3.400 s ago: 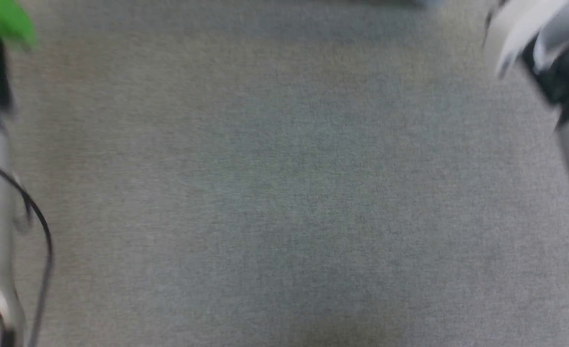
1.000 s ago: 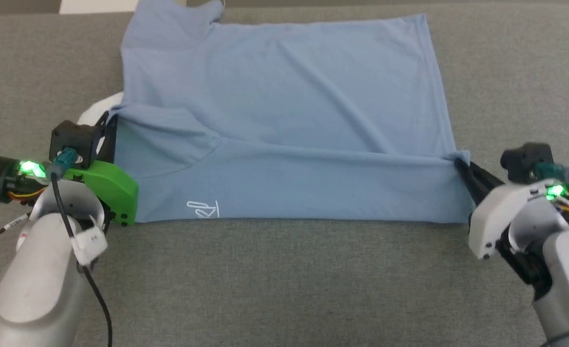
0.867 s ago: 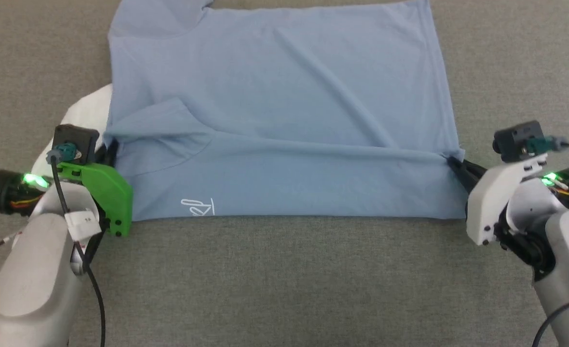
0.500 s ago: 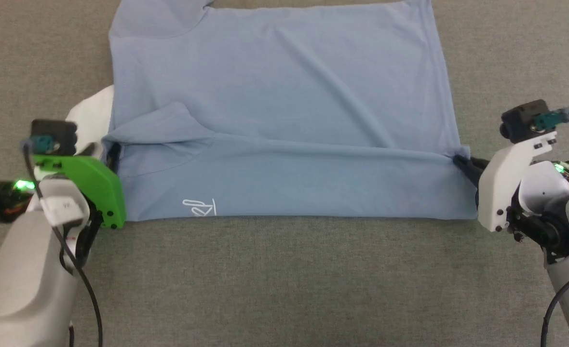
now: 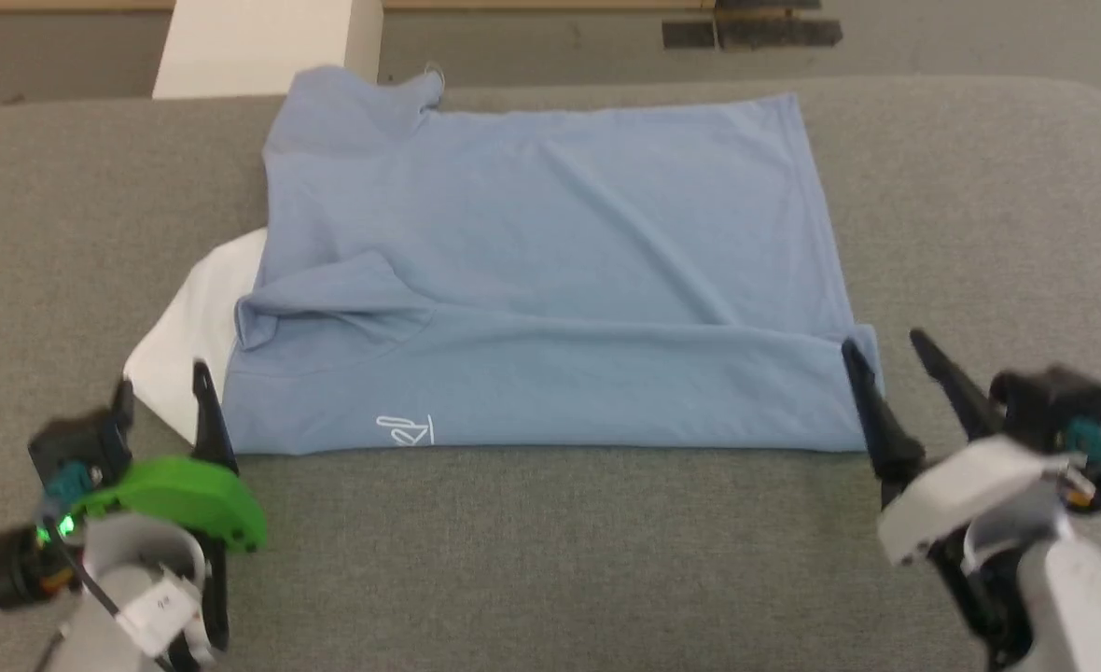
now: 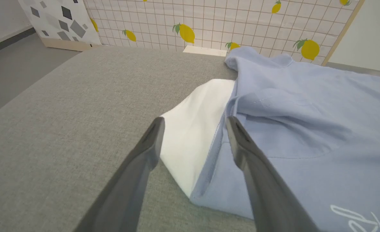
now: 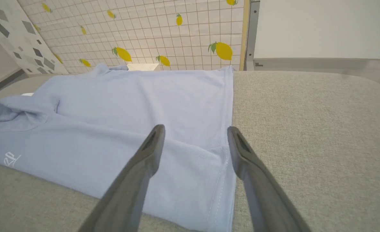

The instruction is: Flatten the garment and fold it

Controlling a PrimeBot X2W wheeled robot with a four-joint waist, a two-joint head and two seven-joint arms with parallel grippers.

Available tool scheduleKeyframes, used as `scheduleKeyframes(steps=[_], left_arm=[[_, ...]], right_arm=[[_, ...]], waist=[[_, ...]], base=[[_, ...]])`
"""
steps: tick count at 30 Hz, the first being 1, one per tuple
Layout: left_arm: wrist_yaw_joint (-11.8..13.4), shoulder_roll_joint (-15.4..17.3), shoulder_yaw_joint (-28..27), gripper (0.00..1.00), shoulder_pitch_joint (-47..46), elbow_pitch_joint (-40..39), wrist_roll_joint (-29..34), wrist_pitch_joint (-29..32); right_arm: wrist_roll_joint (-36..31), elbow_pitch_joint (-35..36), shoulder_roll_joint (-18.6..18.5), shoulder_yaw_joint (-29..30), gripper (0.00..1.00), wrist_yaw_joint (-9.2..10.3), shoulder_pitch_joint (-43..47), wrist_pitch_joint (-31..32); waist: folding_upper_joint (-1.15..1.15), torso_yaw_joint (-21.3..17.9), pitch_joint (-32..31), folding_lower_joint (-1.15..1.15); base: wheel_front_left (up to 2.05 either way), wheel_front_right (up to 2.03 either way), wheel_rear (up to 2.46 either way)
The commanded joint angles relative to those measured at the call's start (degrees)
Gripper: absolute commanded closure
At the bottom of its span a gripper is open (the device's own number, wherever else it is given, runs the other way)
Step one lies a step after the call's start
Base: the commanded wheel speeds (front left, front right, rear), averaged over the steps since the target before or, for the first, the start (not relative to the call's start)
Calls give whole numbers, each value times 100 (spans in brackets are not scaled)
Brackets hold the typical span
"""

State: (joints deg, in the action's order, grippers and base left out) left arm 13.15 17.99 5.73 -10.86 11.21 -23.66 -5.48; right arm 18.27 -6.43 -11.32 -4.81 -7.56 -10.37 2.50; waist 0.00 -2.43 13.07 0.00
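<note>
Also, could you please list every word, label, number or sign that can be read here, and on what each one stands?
White print on the garment, near its front left corner: a looping stylised mark, not legible as definite letters.
White tag at the head view's lower left: small dark marks, too blurred to read.
Nothing else carries text.

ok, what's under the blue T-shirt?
A piece of white fabric pokes out from beneath the T-shirt at its near-left edge, both lying on the grey padded surface. How far the white piece runs underneath, and whether anything else is there, is covered by the blue cloth.
</note>
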Motion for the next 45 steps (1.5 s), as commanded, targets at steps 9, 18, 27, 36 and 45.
scheduleKeyframes(steps=[9,18,27,36,45], left_arm=[[239,-130,-115,0,453,-44,-452,788],[635,-6,-150,0,214,327,-839,2411],[442,55,-201,100,128,391,-1047,2496],[195,-15,-100,100,26,494,-1107,2280],[28,-84,81,100,-304,622,-1055,2125]], right_arm=[[-451,385,644,194,0,8,676,-1078],[-568,585,790,108,0,8,728,-1090],[-659,564,810,157,0,8,670,-900],[-405,-25,840,635,0,8,88,382],[-279,-1070,843,878,0,8,-655,2967]], waist=[[0,-318,-289,0],[0,-616,-273,0],[0,-633,-228,0],[0,-431,-131,0],[0,-190,87,0]], base=[[0,0,0],[0,0,0],[0,0,0],[0,0,0],[0,0,0]])
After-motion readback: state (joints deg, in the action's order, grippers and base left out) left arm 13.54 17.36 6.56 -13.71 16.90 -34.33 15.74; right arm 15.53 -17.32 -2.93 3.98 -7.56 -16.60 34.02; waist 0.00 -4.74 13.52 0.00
